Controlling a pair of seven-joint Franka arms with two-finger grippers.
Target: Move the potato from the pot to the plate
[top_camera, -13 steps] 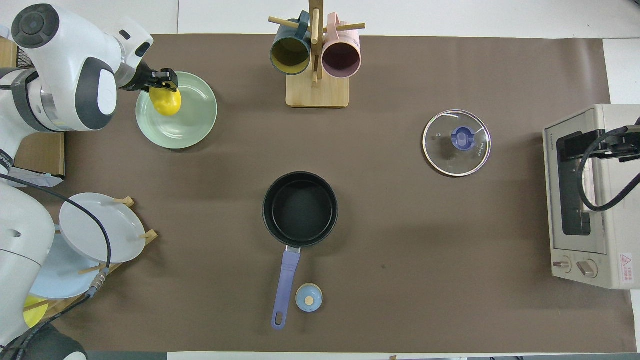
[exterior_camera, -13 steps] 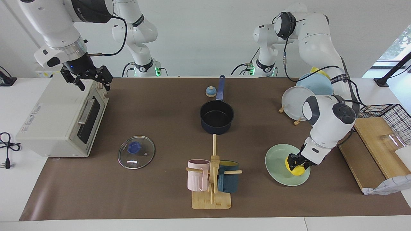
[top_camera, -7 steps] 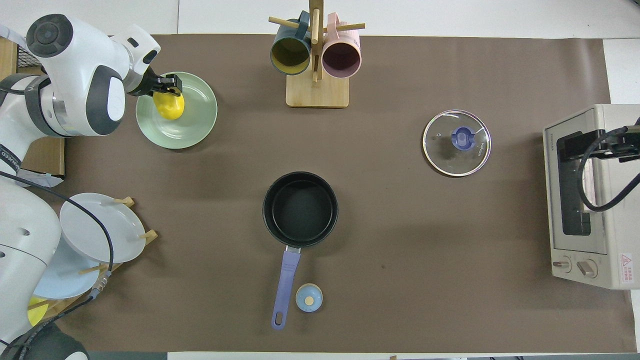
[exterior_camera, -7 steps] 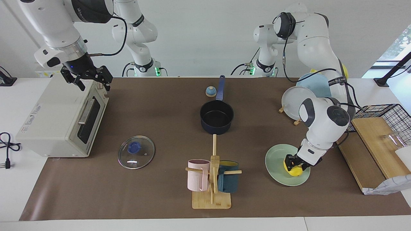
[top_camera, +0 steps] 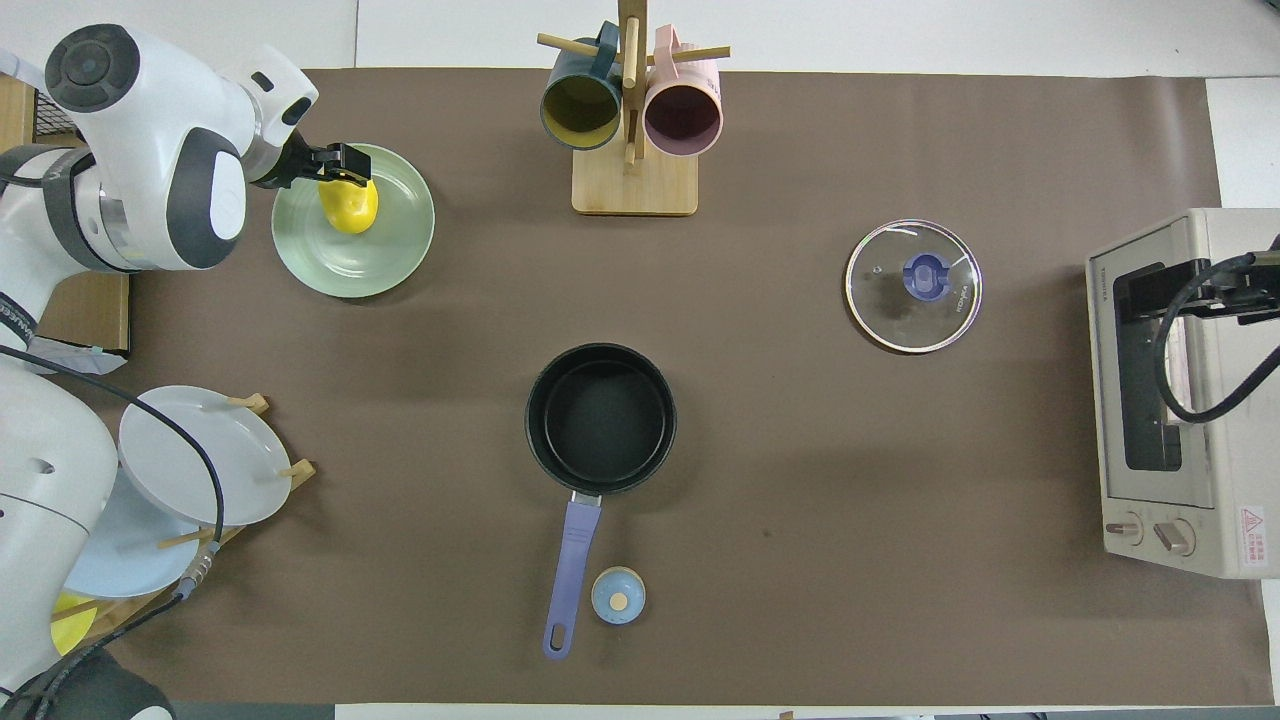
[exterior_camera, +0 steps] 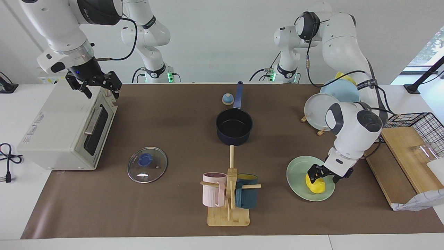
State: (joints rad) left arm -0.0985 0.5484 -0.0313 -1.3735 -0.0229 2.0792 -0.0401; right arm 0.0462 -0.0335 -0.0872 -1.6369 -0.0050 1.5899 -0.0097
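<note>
Fingers (exterior_camera: 314,171) of the left gripper (exterior_camera: 324,173) are being held spread, gripping nothing, over the potato (exterior_camera: 315,185) lying on the plate (exterior_camera: 297,174); the right gripper (exterior_camera: 99,86) is being held over the oven (exterior_camera: 66,128), its fingers parted.

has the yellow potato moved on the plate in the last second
Yes. In the overhead view the small yellow toy potato has shifted slightly toward the middle of the pale mint-green round plate, away from its rim.

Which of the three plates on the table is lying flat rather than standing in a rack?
The mint-green plate, flat with the potato on it; the grey plate and blue plate stand in the rack.
</note>
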